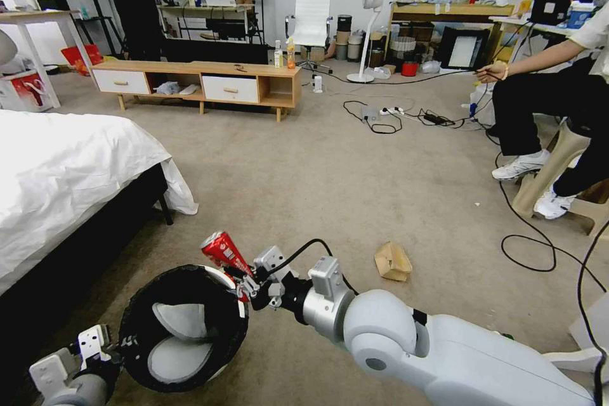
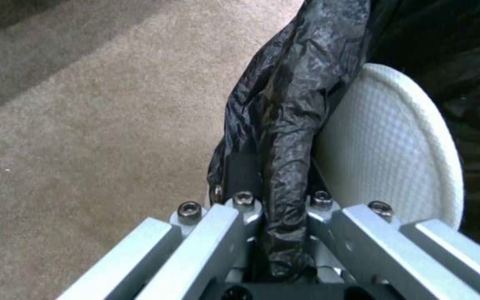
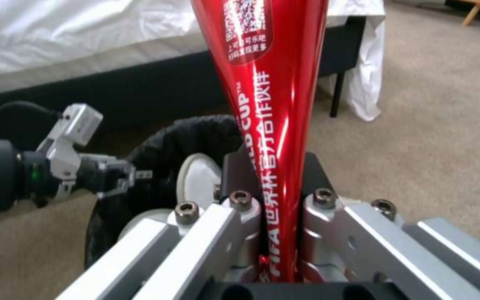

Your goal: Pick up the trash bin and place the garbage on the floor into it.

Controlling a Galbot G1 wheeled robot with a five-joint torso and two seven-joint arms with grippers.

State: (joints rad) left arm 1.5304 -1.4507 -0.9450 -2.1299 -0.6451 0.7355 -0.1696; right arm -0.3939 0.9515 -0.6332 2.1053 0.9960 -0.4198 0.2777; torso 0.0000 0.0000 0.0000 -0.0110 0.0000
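— What is given by the head view that the wrist views lack?

— The whole layout is seen there: the trash bin (image 1: 184,327) is held up off the floor (image 1: 330,177) at the lower left, its mouth turned toward the camera, and a brown paper bag (image 1: 392,261) is left lying on the carpet to the right, well apart from both arms. A bed (image 1: 63,171) is seen at the left.

— And the left pincer?

— The left pincer (image 2: 281,233) is clamped shut on the bin's rim; in its wrist view the black liner (image 2: 290,108) is pinched between the fingers, with a white inner flap (image 2: 390,146) just beside them.

— The right one?

— The right pincer (image 3: 276,233) is closed tight on the red soda can (image 3: 268,104), which is squeezed flat at the grip. In the head view the can (image 1: 223,250) is held tilted, just above the bin's upper rim, close to it; contact cannot be told.
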